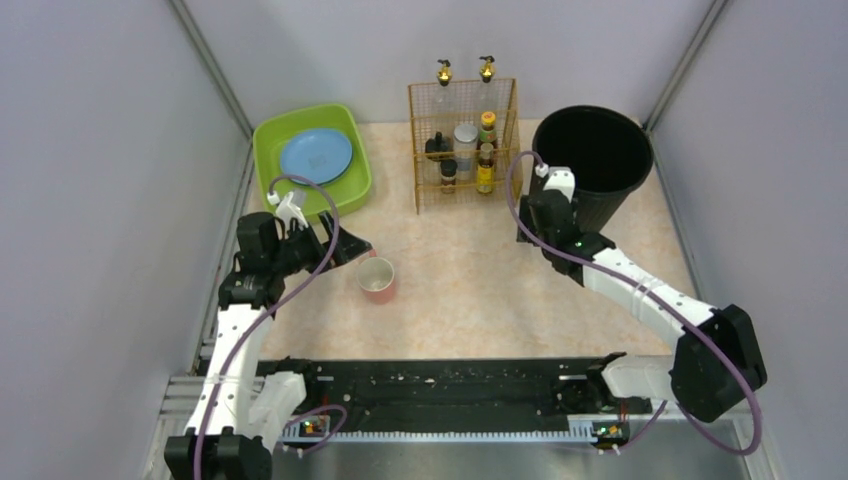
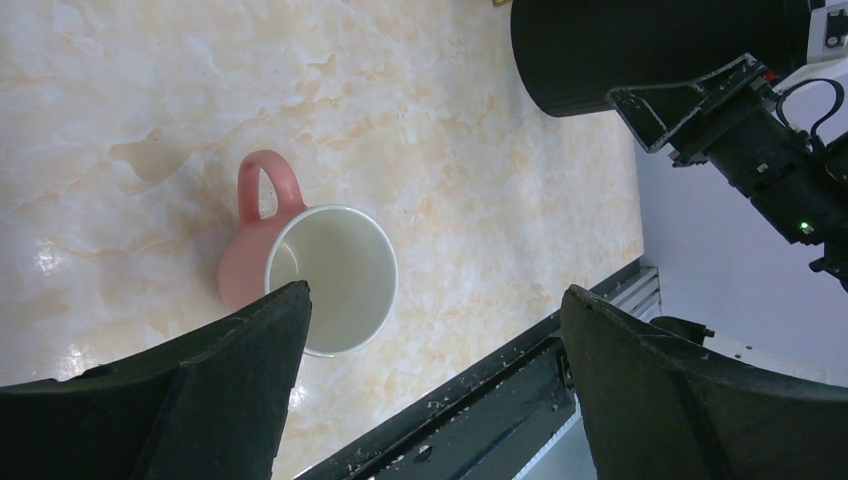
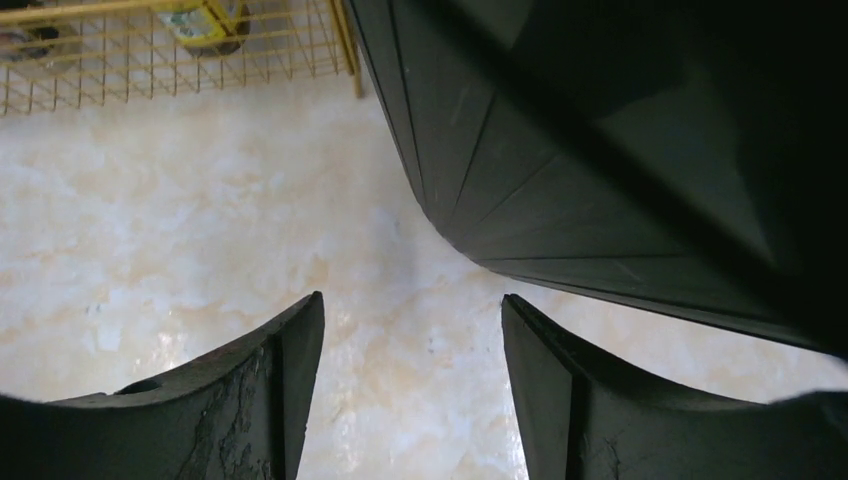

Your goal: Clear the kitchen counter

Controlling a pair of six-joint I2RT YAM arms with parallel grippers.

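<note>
A pink mug (image 1: 378, 279) with a white inside stands upright on the kitchen counter (image 1: 470, 290), left of the middle. My left gripper (image 1: 350, 248) hovers just left of it, open wide and holding nothing. In the left wrist view the mug (image 2: 320, 270) sits under the left fingertip, with its handle pointing away, and the left gripper (image 2: 435, 293) spans the mug's right side and bare counter (image 2: 480, 200). My right gripper (image 1: 528, 222) hangs low beside the black bin (image 1: 592, 160). It is open, and only counter shows between its fingers in the right wrist view (image 3: 412, 300).
A green tub (image 1: 270, 135) holding a blue plate (image 1: 316, 156) stands at the back left. A gold wire rack (image 1: 463, 145) of bottles is at the back middle. The bin's wall (image 3: 600, 150) fills the right wrist view's right side. A black rail (image 1: 450, 385) runs along the near edge.
</note>
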